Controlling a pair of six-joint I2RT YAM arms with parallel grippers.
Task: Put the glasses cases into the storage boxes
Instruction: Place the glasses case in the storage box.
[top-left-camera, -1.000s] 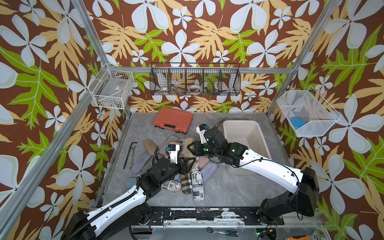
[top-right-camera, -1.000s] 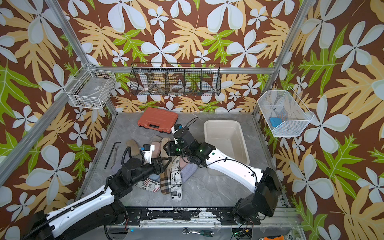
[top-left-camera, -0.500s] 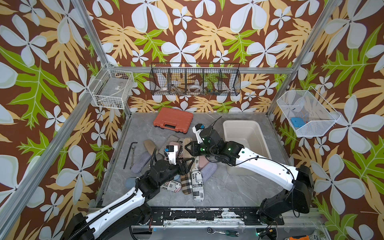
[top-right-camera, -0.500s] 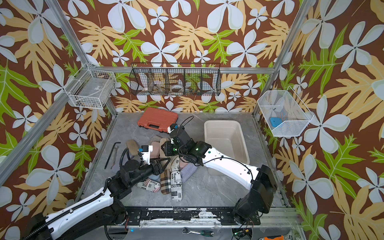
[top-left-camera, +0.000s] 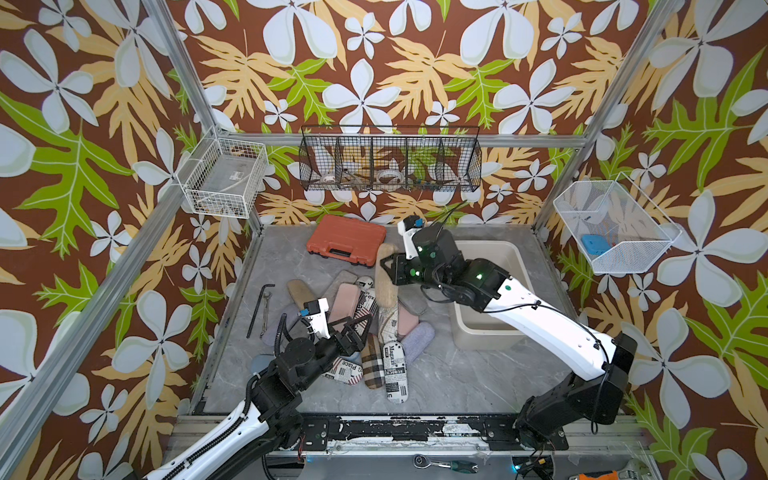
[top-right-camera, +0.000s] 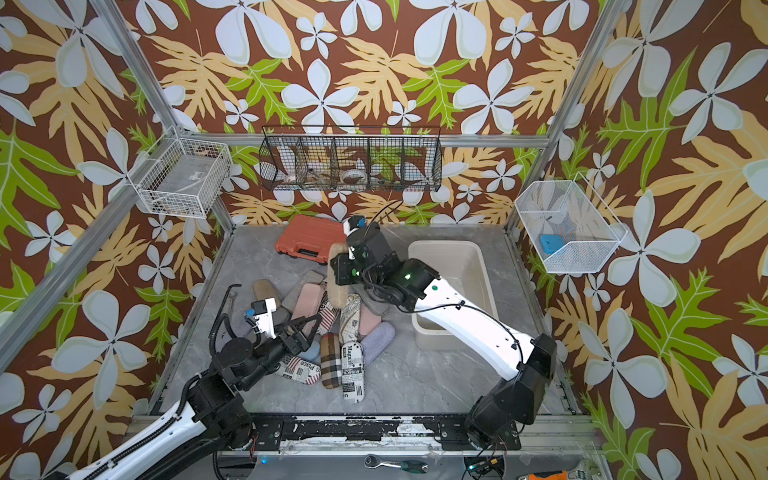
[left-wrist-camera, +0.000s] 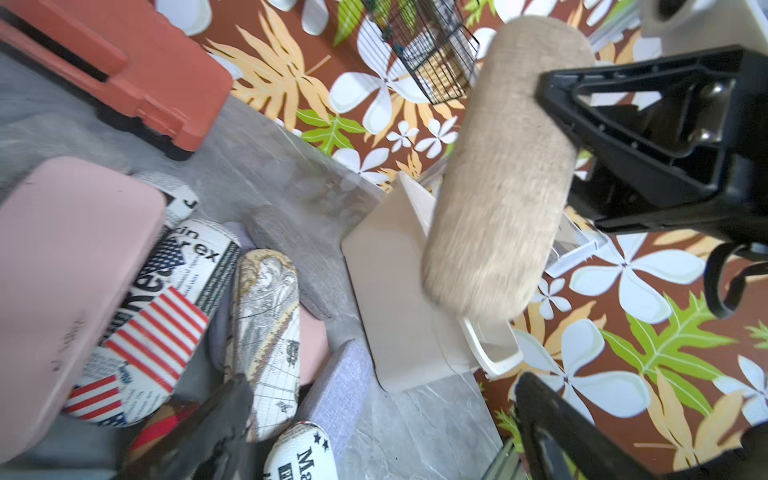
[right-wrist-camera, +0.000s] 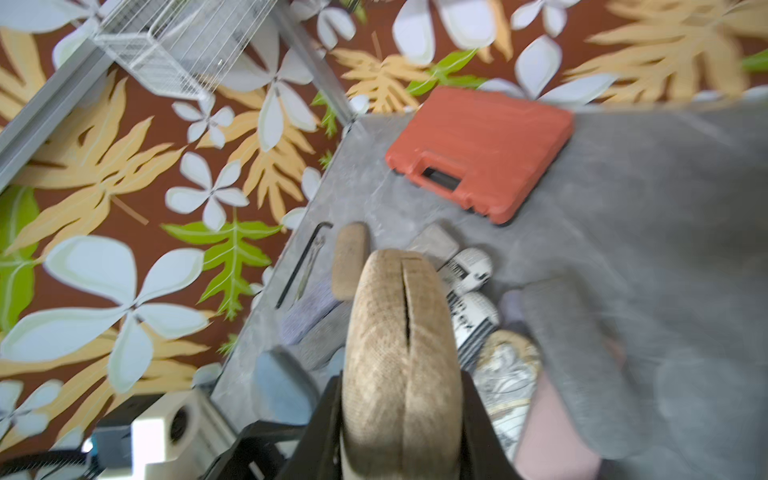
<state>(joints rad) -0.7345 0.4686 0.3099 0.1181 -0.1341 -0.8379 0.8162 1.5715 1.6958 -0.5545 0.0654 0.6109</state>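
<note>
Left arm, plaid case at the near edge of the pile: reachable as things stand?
Probably yes. The left gripper hangs open beside the plaid case, which looks uncovered; the right gripper, shut on the tan woven case, is well clear.

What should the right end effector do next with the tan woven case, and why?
Probably carry the tan woven case sideways to the cream tub until it hangs over the opening. The right end effector is shut on it, lifted above the pile of cases, and the tub's visible inside looks empty. The left end effector is open, holding nothing.
</note>
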